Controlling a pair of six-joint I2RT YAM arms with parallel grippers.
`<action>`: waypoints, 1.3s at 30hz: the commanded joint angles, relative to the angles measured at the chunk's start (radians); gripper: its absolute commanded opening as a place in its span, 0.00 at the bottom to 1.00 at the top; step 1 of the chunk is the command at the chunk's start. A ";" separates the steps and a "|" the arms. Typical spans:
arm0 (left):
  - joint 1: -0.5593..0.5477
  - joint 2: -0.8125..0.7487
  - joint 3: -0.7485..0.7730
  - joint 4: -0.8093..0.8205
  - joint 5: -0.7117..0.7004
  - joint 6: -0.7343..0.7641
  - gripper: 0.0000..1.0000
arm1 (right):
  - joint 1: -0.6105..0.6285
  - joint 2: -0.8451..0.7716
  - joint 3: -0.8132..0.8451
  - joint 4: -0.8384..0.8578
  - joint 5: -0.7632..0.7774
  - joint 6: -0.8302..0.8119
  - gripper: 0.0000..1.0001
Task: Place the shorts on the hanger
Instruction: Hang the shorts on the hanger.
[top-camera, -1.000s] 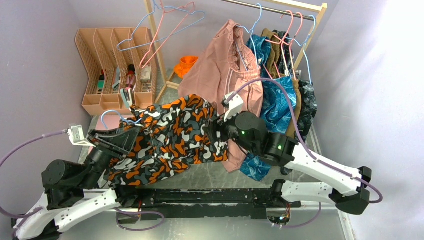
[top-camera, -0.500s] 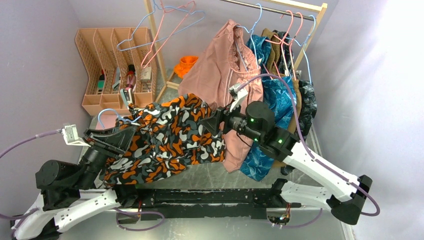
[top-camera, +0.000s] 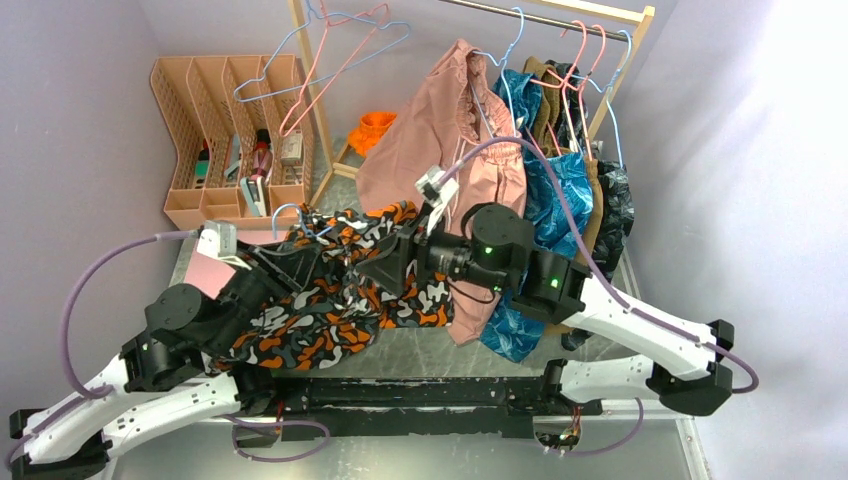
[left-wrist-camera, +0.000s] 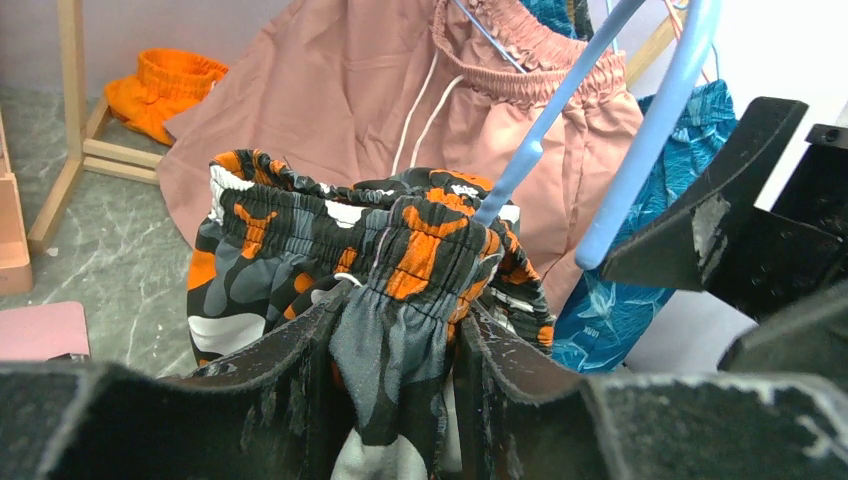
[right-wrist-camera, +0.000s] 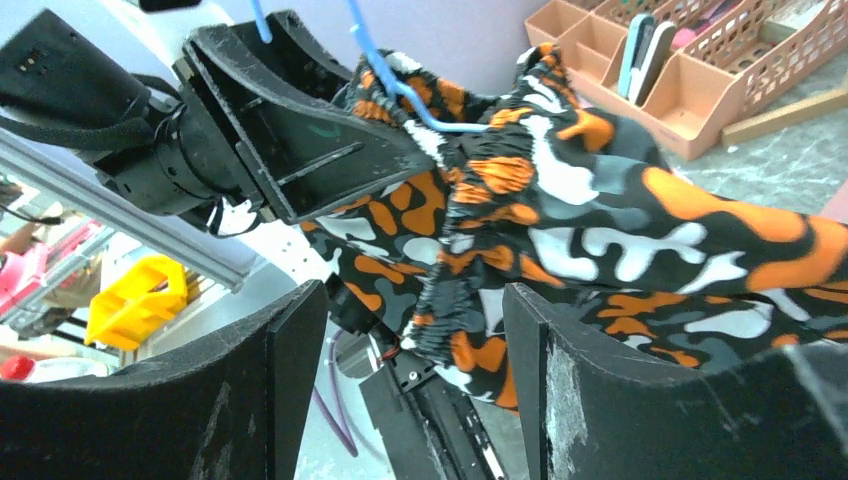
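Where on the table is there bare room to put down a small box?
Bare table shows between the shorts and the base rail, and between the shorts and the rack foot. The middle is crowded: the shorts and hanging garments cover it.

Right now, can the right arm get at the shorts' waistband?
Probably yes. The right pincer stands open, the bunched waistband of the shorts straight ahead of its fingers, nothing between. The left pincer clamping that fabric and the hanger wire sit close.
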 joint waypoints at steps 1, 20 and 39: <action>0.000 0.021 0.042 0.089 -0.023 0.018 0.07 | 0.066 0.041 0.063 -0.104 0.170 -0.008 0.68; 0.000 0.033 0.044 0.046 -0.023 0.009 0.07 | 0.102 0.247 0.235 -0.245 0.318 0.011 0.44; 0.000 0.179 0.195 -0.064 0.253 0.229 0.07 | 0.102 0.604 0.983 -0.844 0.574 -0.123 0.00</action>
